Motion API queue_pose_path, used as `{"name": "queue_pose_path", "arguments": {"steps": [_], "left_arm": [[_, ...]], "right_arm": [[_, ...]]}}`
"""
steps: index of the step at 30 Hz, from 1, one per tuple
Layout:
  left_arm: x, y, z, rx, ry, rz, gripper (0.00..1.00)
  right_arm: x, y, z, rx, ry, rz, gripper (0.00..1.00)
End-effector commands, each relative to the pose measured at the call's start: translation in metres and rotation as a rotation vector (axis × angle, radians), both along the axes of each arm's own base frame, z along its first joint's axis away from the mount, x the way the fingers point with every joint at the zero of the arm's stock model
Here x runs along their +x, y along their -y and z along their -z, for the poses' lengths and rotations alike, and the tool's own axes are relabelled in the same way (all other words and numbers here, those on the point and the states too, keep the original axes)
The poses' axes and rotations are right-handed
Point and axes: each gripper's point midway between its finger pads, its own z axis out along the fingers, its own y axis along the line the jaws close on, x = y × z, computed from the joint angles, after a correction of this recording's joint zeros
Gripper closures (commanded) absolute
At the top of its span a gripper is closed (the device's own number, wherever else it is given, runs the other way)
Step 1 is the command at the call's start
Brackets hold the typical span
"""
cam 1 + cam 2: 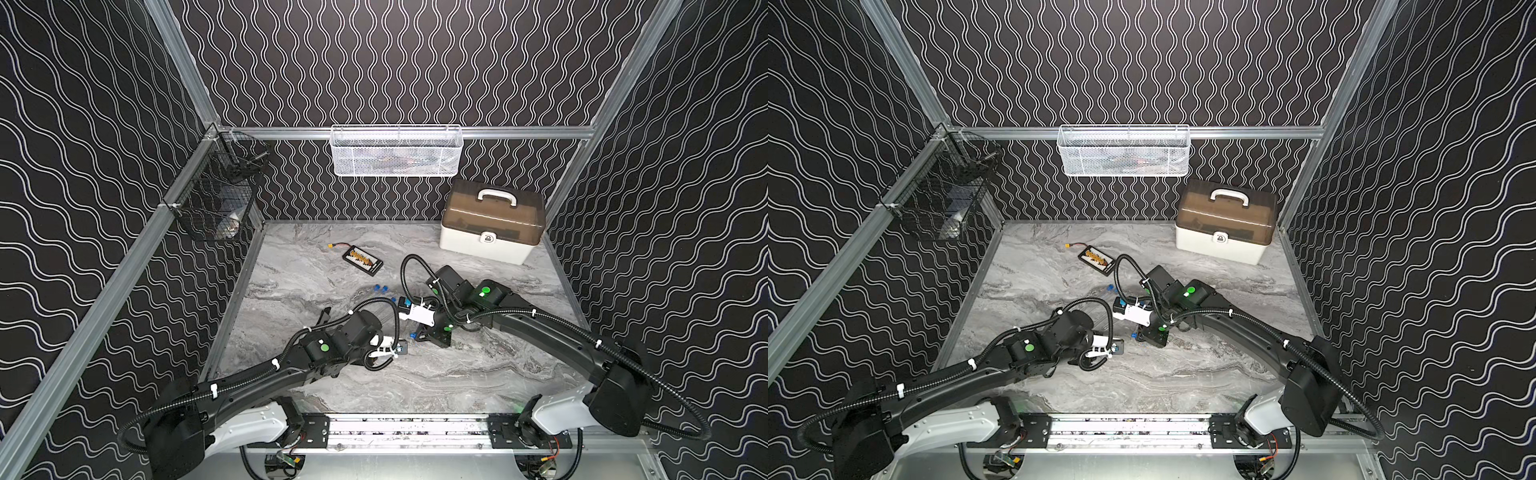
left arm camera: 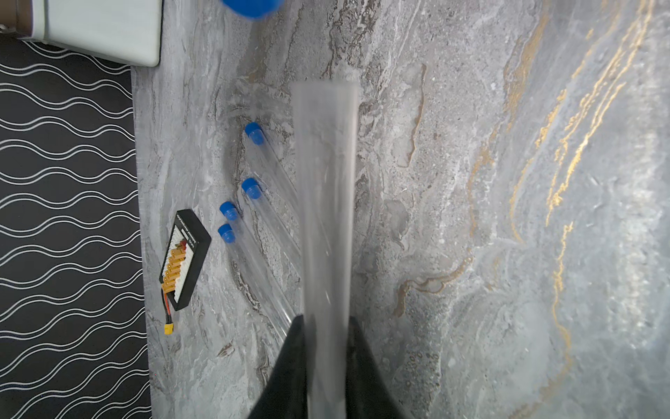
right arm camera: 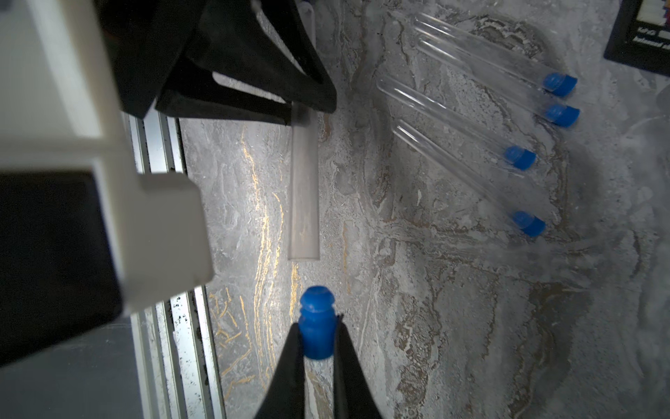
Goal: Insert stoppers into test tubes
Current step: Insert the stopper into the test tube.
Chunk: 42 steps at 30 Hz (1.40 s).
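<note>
My left gripper [image 2: 326,324] is shut on a clear test tube [image 2: 326,203], held near its closed end. In the right wrist view this held tube [image 3: 304,188] juts from the left gripper's black fingers [image 3: 253,61], its open mouth facing a blue stopper [image 3: 317,326]. My right gripper [image 3: 318,332] is shut on that stopper, whose ribbed tip sits a short gap from the mouth, slightly off line. The held stopper shows in both top views [image 1: 412,334] [image 1: 1134,334]. Several stoppered test tubes [image 2: 261,217] [image 3: 471,119] lie side by side on the marble. In the top views the left gripper is hidden under its wrist.
A black-and-yellow battery board [image 1: 363,259] with a yellow connector lies behind the stoppered tubes. A white box with a brown lid [image 1: 492,226] stands at the back right. A white mesh basket [image 1: 395,151] and a black wire basket [image 1: 216,195] hang on the walls. The front rail [image 1: 407,430] runs close by.
</note>
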Motion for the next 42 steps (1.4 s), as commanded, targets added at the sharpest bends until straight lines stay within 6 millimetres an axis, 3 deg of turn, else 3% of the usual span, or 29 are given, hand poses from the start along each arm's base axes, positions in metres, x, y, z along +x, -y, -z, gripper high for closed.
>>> {"name": "queue_pose_path", "arguments": {"steps": [1, 21, 42], "left_arm": [[0.003, 0.007, -0.007, -0.026, 0.031, 0.025, 1.0], [0.007, 0.015, -0.012, -0.052, 0.03, 0.022, 1.0], [0.0, 0.021, -0.01, 0.005, 0.06, 0.113, 1.0]], "right_arm": [[-0.006, -0.005, -0.002, 0.02, -0.032, -0.016, 0.89], [-0.005, -0.006, 0.008, -0.003, -0.04, -0.02, 0.9], [-0.001, -0.015, 0.004, 0.017, -0.04, -0.038, 0.91]]}}
